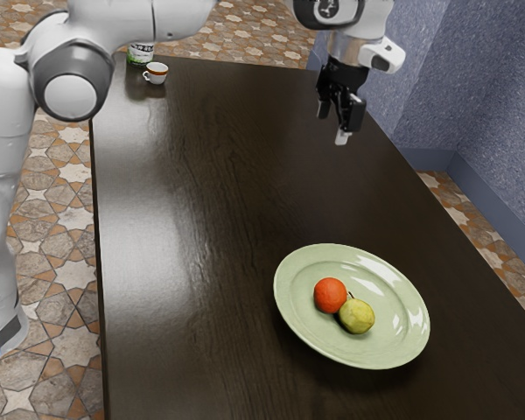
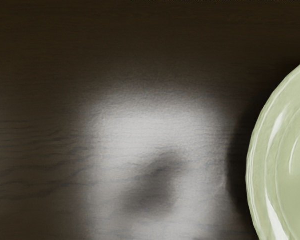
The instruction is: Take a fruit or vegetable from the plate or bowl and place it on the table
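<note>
Yellow-green, the pear [image 1: 357, 317] lies on the pale plate [image 1: 299, 293], right beside the round orange [image 1: 330, 296]. Its stem end points toward the plate's far side, slightly to the exterior view's left; its short long axis runs roughly that way. The gripper [image 1: 334, 124] hangs above the table [image 1: 201, 219], fingers spread, well apart from both fruits.
</note>
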Motion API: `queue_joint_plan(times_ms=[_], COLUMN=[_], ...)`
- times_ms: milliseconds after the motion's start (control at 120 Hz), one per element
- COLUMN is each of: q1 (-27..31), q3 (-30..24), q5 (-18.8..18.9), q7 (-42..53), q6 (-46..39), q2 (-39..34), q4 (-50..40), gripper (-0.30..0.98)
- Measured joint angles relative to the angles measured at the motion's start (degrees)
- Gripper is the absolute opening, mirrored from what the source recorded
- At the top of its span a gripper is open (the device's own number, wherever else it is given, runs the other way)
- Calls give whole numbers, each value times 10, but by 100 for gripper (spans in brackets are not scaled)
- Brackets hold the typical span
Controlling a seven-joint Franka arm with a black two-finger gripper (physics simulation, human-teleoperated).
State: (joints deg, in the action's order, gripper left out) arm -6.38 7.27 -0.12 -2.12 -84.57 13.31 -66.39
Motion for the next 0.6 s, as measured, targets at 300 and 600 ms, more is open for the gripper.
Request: queue_joint_plan(times_ms=[300,600], q1=[8,-1], q3=[5,-43], q5=[-1,-1], q7=[1,114], q6=[-4,10], q2=[-6,-5], q4=[2,-5], gripper=[68,68])
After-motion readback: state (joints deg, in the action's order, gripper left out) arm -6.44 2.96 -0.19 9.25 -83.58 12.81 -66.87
